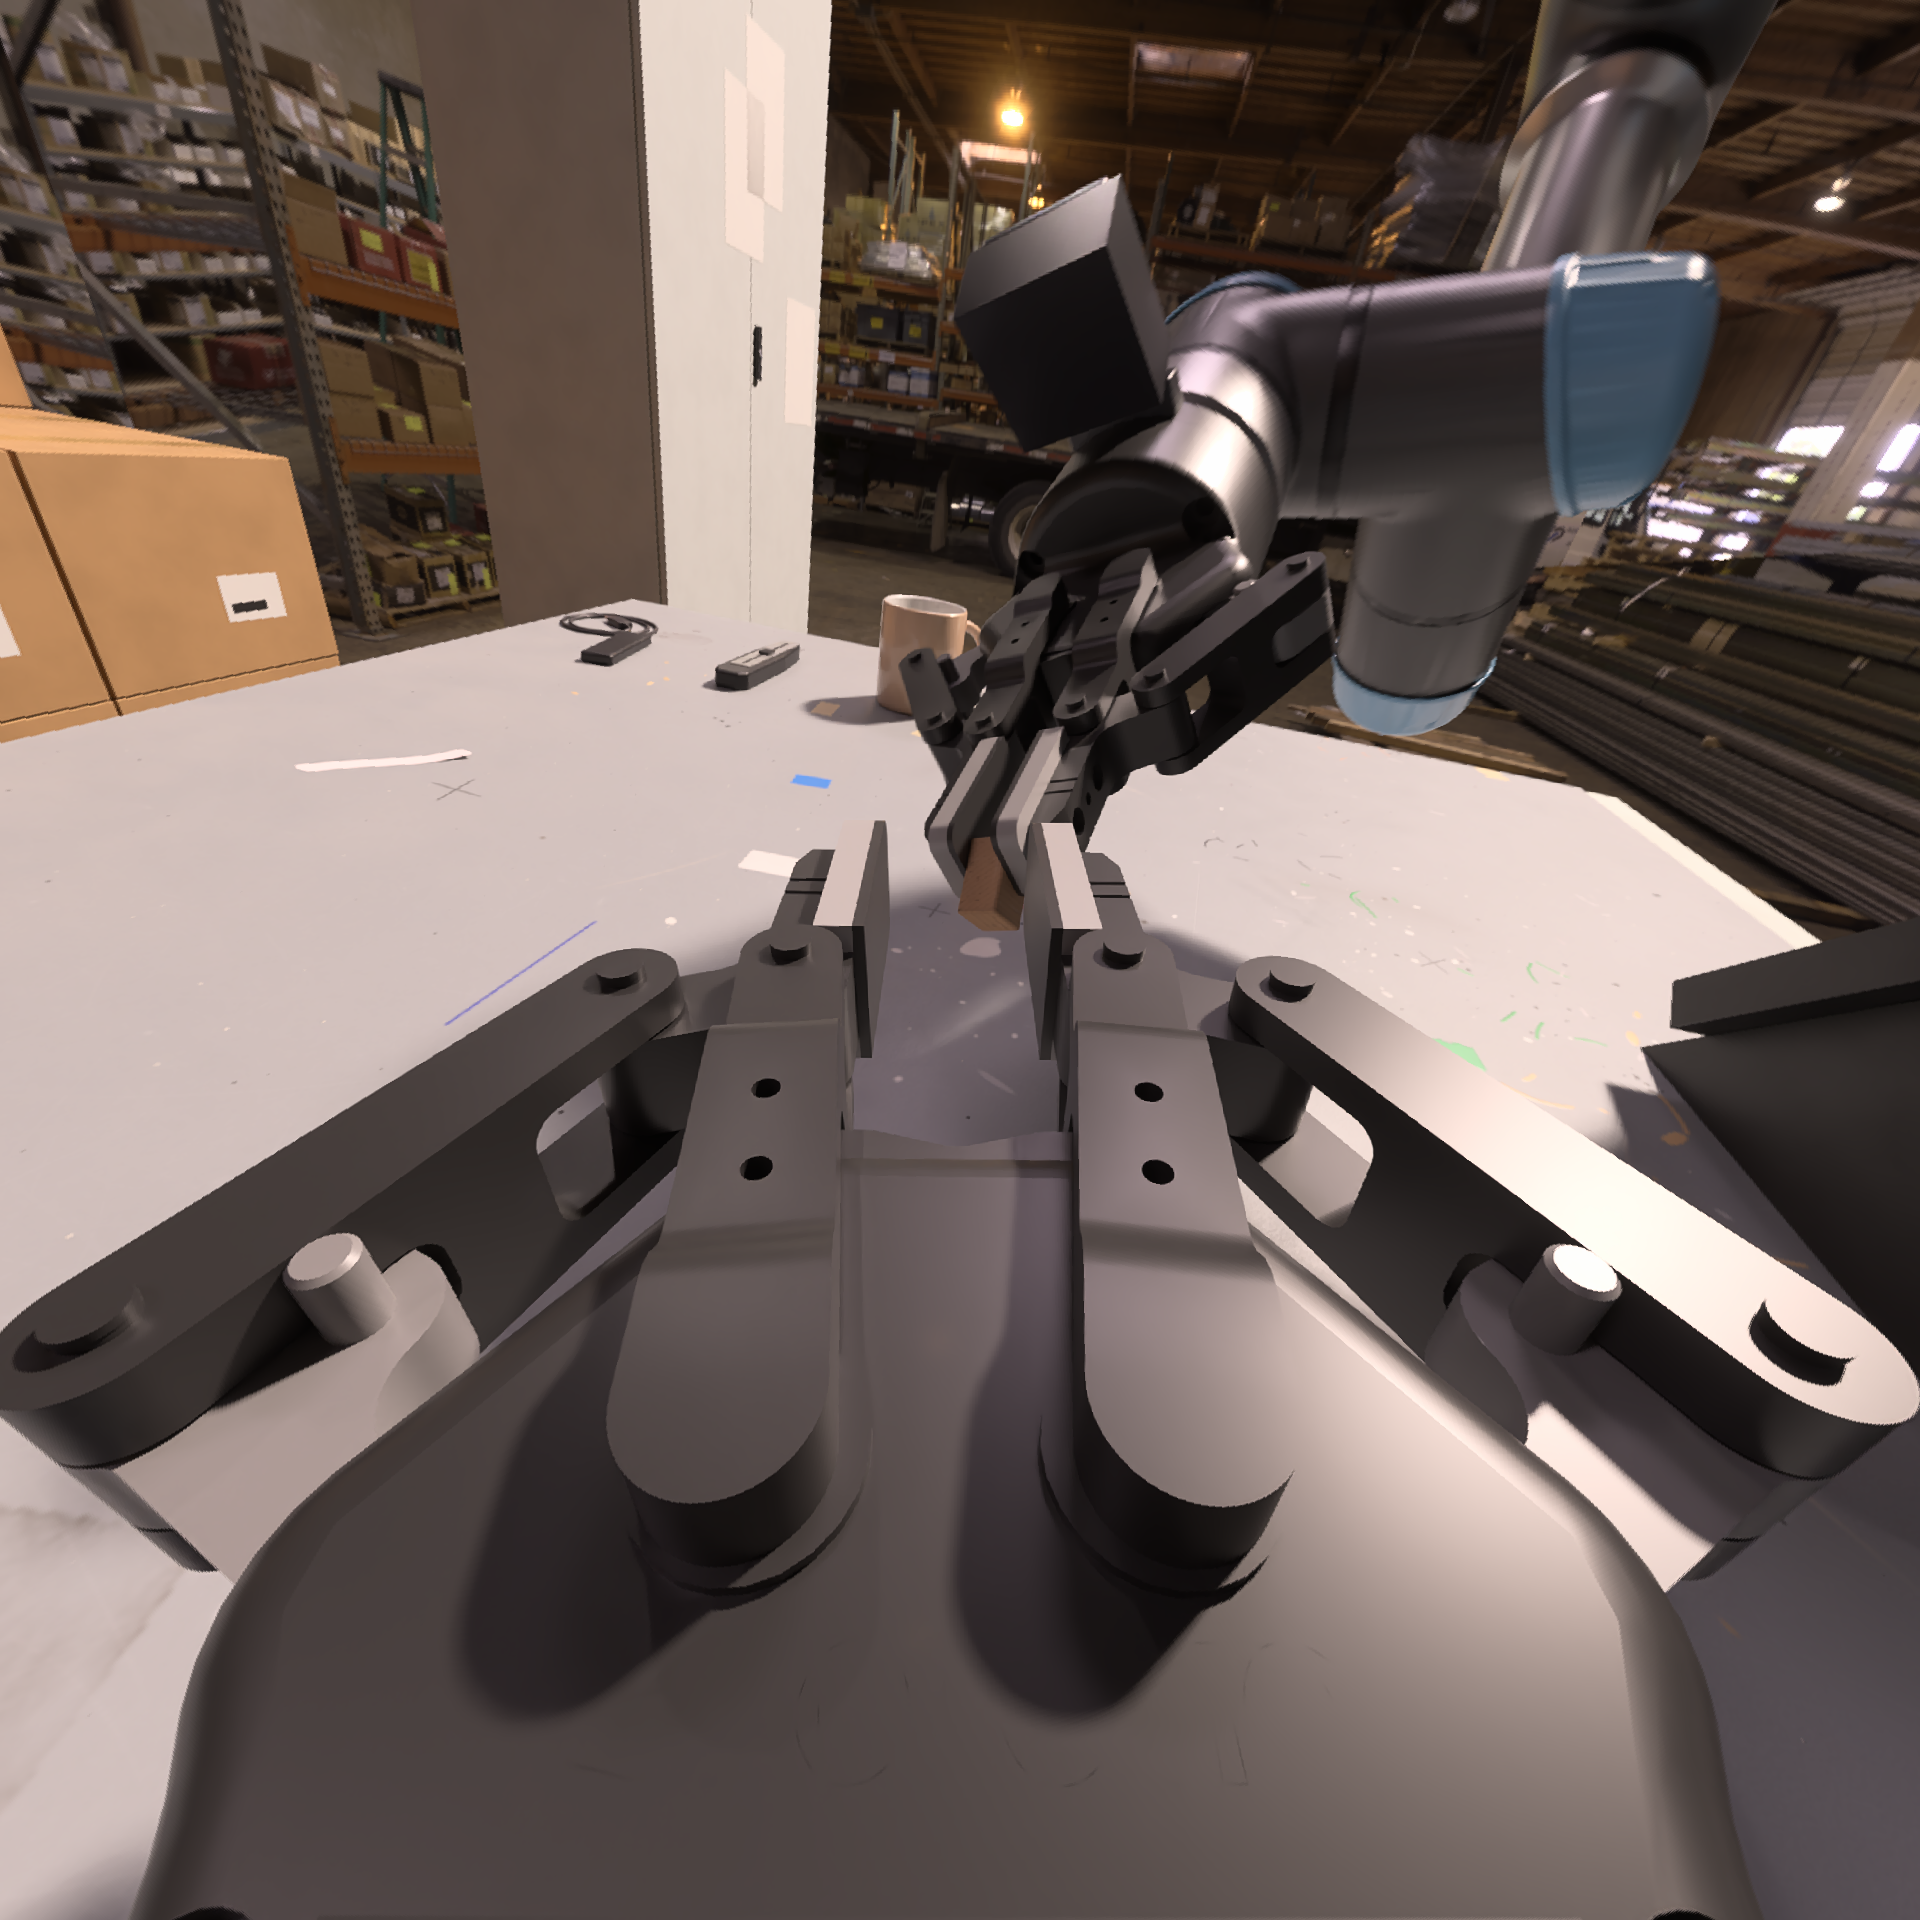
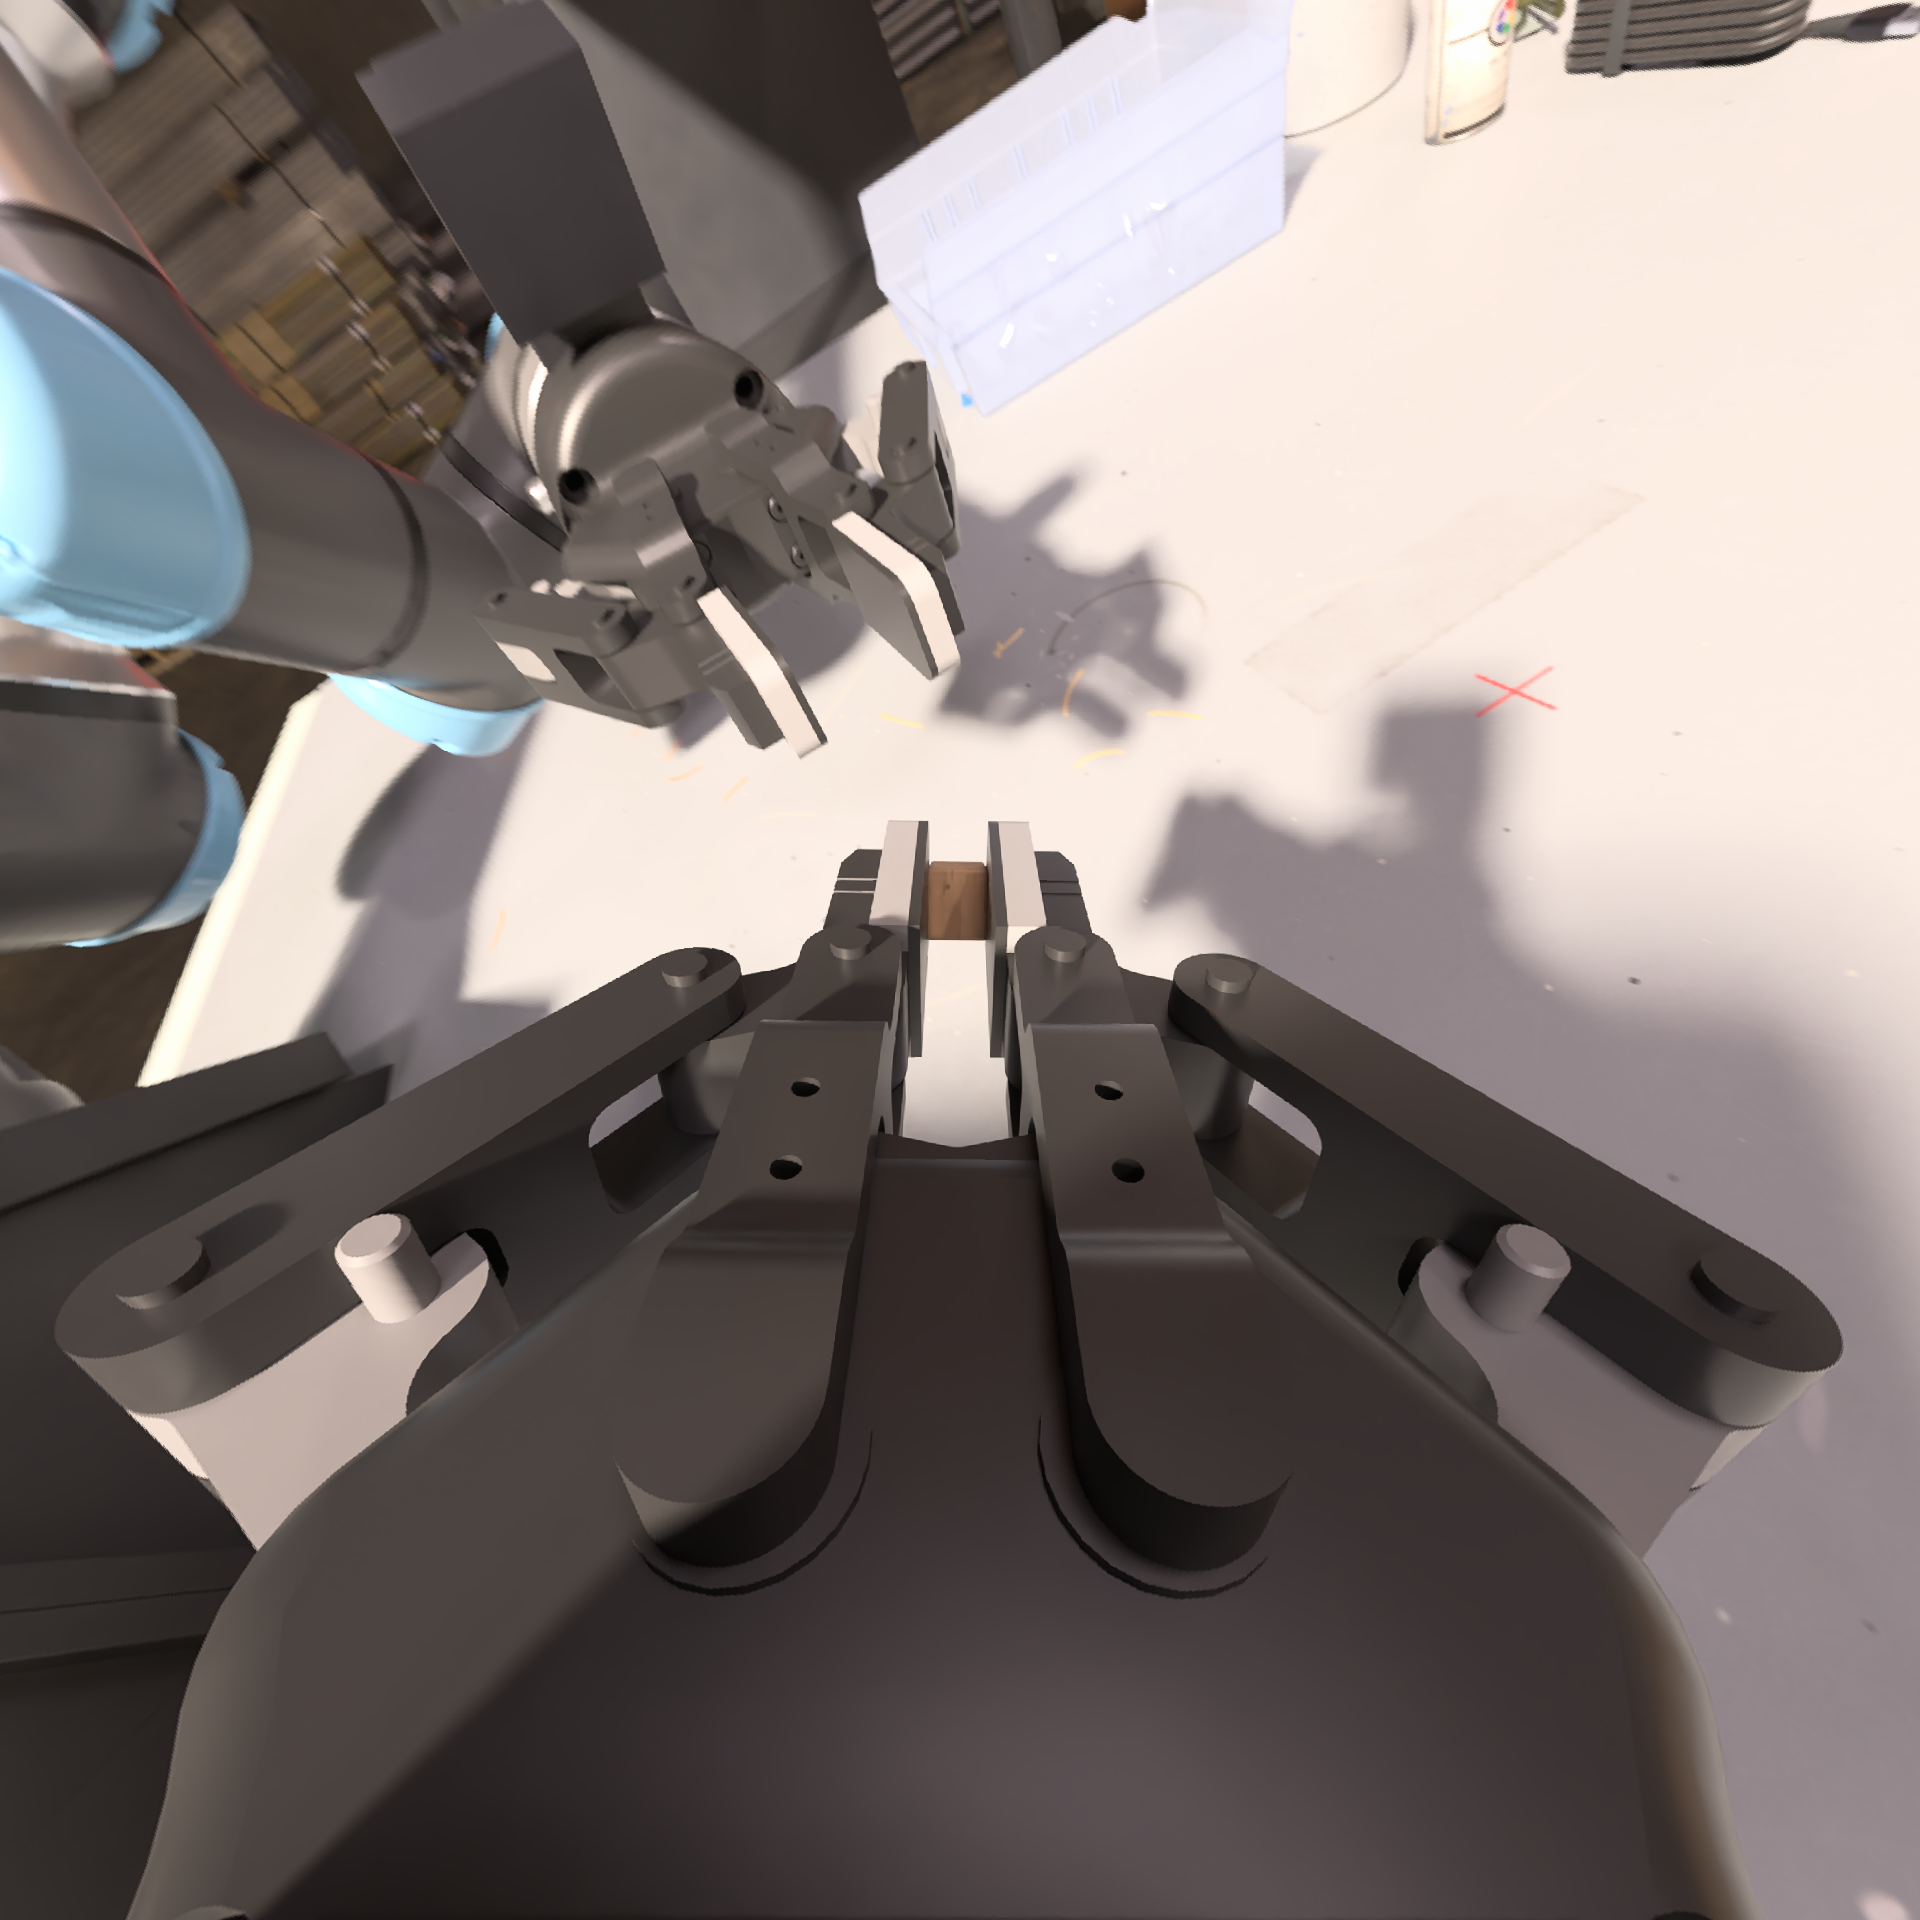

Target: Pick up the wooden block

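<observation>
Right pincer (image 2: 956, 878): closed on wooden block (image 2: 955, 902), block between pad tips, lifted clear of table (image 2: 1351, 935).
Left pincer (image 1: 961, 904): parted, empty, just beside block.

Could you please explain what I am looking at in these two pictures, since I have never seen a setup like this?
These are two robot arms working over a pale table. Each arm ends in a two-finger claw with a camera behind it, so each picture looks forward along its own fingers. In the left wrist view, the left claw is open and empty; beyond it is the other arm. In the right wrist view, the right claw is shut on a small wooden block, which the left view shows lifted off the table. Also on the table are a mug, two small black devices and a clear plastic bin.
</observation>
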